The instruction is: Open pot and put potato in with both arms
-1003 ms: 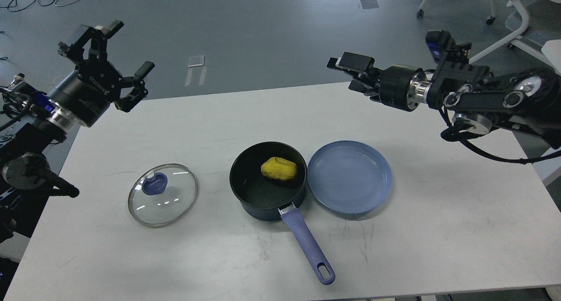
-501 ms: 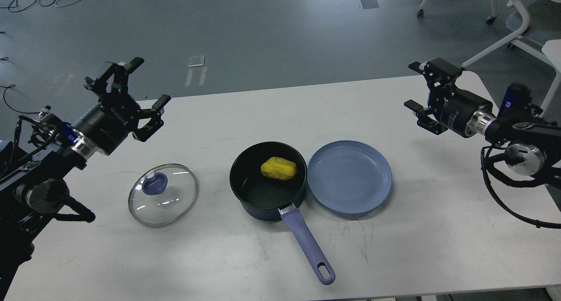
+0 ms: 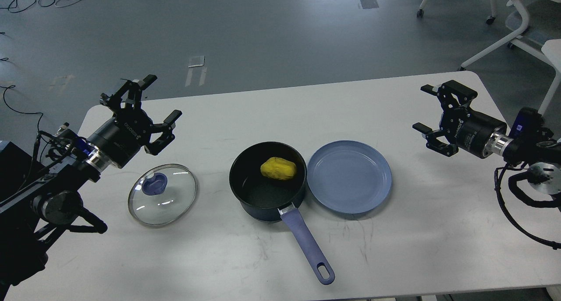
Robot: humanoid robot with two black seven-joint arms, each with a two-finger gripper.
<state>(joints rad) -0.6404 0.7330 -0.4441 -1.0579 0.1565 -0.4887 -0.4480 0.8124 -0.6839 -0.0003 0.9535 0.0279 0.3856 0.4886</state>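
Judging from the head view, both arms have been lowered and drawn back: left end effector (image 3: pixel 151 104) and right end effector (image 3: pixel 431 108) empty, fingers spread. Potato (image 3: pixel 278 168) lies inside pot (image 3: pixel 263 196); lid (image 3: pixel 162 194) rests on desk (image 3: pixel 438 231). Task is judged complete.

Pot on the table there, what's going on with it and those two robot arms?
Nothing is being held right now. The pot sits open with the yellow potato inside. Its glass lid lies flat on the table to the left, and an empty blue plate touches the pot's right side. The left claw and right claw both hover open, off to the sides.
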